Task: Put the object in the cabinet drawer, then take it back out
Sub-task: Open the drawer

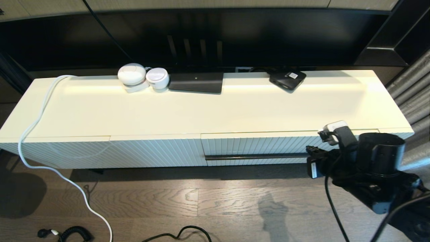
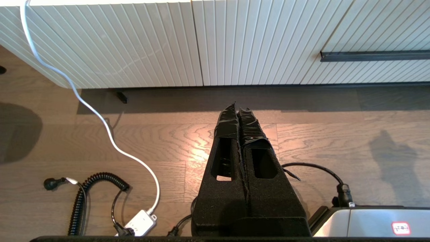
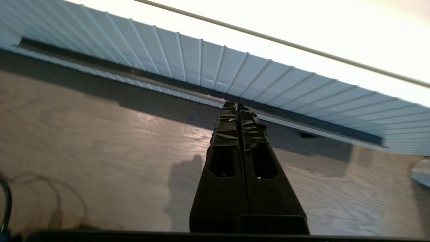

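The cabinet drawer [image 1: 262,146] sits shut at about 4 o'clock in the head view, its vertically ribbed white front flush with the low white cabinet [image 1: 208,107], and its long black bar handle [image 1: 257,156] runs along the lower part of the front. The right claw [image 3: 238,107] hangs in front of the handle's right end, over the wooden floor [image 1: 201,201], its two black taped fingers [image 3: 228,127] pressed together with nothing between them; the tips are near the handle, and whether they touch it cannot be told. The left claw [image 2: 237,108] hovers low over the floor, facing the cabinet front, its fingers likewise pressed together and holding nothing. At 9 o'clock a white cable [image 1: 37,127] trails from the cabinet top down to the floor. On the top at 12 o'clock stand two round white devices [image 1: 142,76], a flat black box [image 1: 196,82], and at 1 o'clock a small black box [image 1: 287,79].
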Robot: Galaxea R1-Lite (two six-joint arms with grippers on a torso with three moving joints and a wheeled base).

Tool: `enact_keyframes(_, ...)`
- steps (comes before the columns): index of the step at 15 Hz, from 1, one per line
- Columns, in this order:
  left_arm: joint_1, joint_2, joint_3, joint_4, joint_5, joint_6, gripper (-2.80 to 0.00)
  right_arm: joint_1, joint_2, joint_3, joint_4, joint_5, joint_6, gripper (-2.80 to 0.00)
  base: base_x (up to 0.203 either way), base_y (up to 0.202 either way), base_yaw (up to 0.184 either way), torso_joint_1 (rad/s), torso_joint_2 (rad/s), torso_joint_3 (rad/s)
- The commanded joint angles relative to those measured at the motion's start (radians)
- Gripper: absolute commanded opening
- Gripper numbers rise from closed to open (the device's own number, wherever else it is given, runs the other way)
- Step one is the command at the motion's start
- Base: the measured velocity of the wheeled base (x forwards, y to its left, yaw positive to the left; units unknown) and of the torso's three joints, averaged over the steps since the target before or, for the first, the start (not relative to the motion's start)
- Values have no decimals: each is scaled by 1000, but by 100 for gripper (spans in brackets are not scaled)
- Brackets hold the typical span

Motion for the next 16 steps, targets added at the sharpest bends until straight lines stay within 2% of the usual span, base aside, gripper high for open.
enact_keyframes(1, 0, 0, 0, 0, 0, 0, -280, 12, -282, 34, 176, 2, -28, -280, 0, 0, 0, 0, 0, 0)
enact_keyframes(4, 0, 0, 0, 0, 0, 0, -280, 18, -561, 54, 523, 9, -105, -280, 0, 0, 0, 0, 0, 0)
enact_keyframes(8, 0, 0, 0, 0, 0, 0, -280, 13, -831, 55, 1088, 4, -211, -280, 0, 0, 0, 0, 0, 0)
enact_keyframes(11, 0, 0, 0, 0, 0, 0, -280, -5, -962, 6, 1343, 12, -270, -280, 0, 0, 0, 0, 0, 0)
enact_keyframes(13, 0, 0, 1, 0, 0, 0, -280, -9, -1063, 20, 1415, 40, -374, -280, 0, 0, 0, 0, 0, 0)
enact_keyframes(14, 0, 0, 1, 0, 0, 0, -280, -10, -1092, 39, 1426, 98, -468, -280, 0, 0, 0, 0, 0, 0)
enact_keyframes(16, 0, 0, 2, 0, 0, 0, -280, -9, -1100, 81, 1431, 191, -583, -280, 0, 0, 0, 0, 0, 0)
